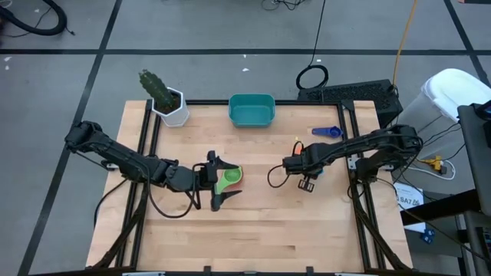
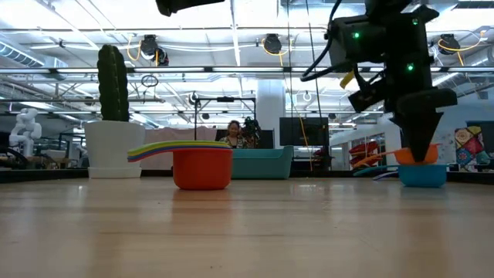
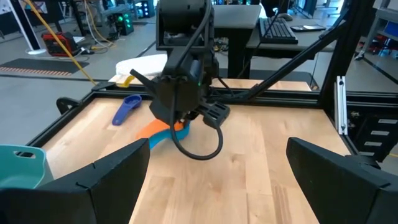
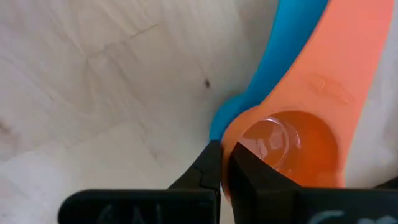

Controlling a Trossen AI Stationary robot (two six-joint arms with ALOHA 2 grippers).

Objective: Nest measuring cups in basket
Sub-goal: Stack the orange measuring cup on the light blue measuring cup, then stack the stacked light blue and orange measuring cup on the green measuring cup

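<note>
Right gripper (image 4: 221, 163) at right of centre in the high view: fingers closed together, tips on the rim of the orange cup (image 4: 292, 146), which sits nested in a light blue cup (image 4: 273, 68) on the tabletop (image 1: 261, 222). Whether the rim is pinched cannot be told.

Left gripper (image 1: 219, 180) at centre left: fingers wide, held high above the cup stack (image 1: 228, 179), green uppermost; the low view shows its red base cup (image 2: 202, 167).

Dark blue cup (image 1: 327, 132) lies alone at upper right. Basket (image 1: 252, 110) at top centre edge, apart from all cups. Cactus pot (image 1: 170, 106) at upper left.
</note>
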